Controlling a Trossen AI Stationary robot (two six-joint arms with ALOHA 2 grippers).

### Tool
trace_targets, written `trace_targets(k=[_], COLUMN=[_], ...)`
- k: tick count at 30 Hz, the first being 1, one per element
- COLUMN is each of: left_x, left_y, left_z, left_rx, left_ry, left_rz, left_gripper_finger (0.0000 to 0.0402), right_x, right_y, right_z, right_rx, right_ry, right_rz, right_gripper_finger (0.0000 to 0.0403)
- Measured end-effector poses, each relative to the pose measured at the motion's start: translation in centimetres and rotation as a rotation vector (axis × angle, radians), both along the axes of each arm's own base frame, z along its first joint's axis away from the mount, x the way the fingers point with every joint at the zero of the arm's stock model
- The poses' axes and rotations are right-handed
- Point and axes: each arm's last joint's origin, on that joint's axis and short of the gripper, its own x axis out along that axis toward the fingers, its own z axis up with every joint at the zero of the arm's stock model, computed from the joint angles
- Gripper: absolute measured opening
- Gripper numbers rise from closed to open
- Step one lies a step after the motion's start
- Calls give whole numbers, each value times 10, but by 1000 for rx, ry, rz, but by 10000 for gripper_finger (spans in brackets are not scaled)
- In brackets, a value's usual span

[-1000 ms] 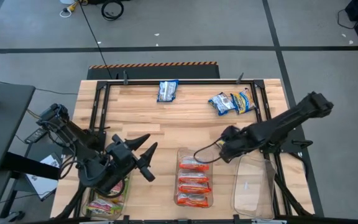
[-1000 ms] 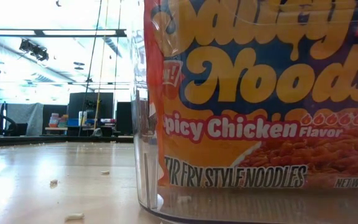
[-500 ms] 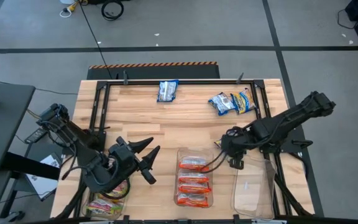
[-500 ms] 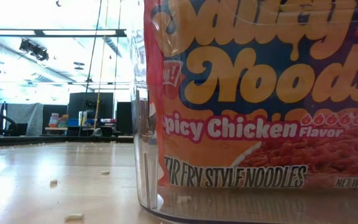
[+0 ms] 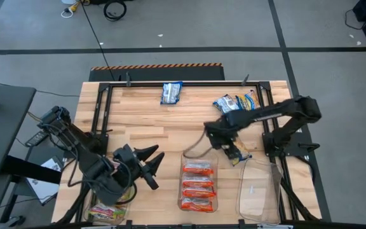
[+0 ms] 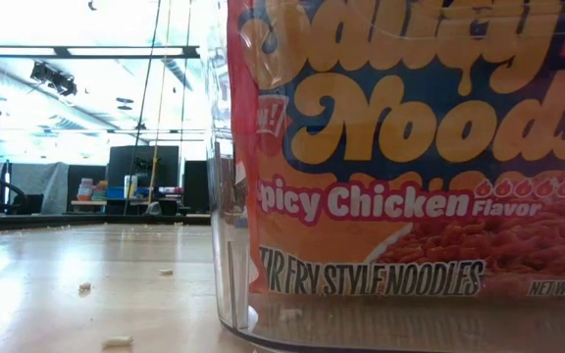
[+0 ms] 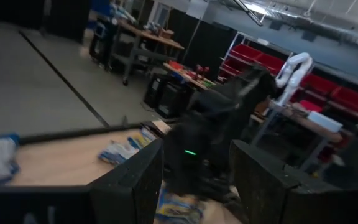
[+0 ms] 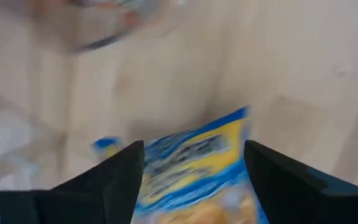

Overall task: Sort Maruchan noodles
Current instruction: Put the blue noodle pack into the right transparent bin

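Observation:
My right gripper [image 5: 234,151] points down over the bare wood just beyond the far ends of the middle and right bins, its fingers open. A blue-and-yellow noodle packet [image 8: 191,162] shows between and below them in the right wrist view. My left gripper [image 5: 152,166] hangs level near the table's left front, open and empty [image 7: 194,186], beside the left bin [image 5: 110,207] of green-yellow packets. The middle bin [image 5: 183,178] holds several orange-red packets [image 6: 410,196]. Three blue packets [image 5: 171,93] [image 5: 226,105] [image 5: 250,102] lie flat near the far edge. My right gripper's fingers [image 8: 123,180] stand on either side of the blue-and-yellow packet, coming from above. The picture is blurred, and I cannot tell whether they touch it.
A clear bin [image 5: 259,187] stands at the front right, under the right arm's base side. A black frame rail [image 5: 183,83] runs along the far edge and down both sides of the table. Bare wood lies between the far packets and the bins.
My right arm has swung toward the table's left, its wrist has rolled, and the gripper has opened; the blue-and-yellow packet now shows beneath it. My left gripper has rolled a little and sunk slightly.

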Motion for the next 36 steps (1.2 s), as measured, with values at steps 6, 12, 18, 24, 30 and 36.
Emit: trace_targets(k=[6,12,18,24,30,36], left_x=[4,10,16,19,18,18], left_y=[6,13,19,23,23,24], left_z=[-7,-9,-10,-12,-14,-16], left_rx=[-112,-140,-158,-149,-130,-117], left_ry=[-72,-94,-83,-68,-43,-28], left_rz=[-4,23,-1,4,5,6], left_gripper_finger=[188,188,188,188,188,188], right_x=[18,21,25,27,20,8], right_y=[-37,-55,-61,-62,-63,-60], right_z=[-36,-66,-76,-75,-74,-46], right_rx=[82,129,119,86,4,-72], right_ry=[81,190,184,176,259,257], right_rz=[-96,-118,-131,-174,-245,-329], right_gripper_finger=[267,240,202,122,11,7])
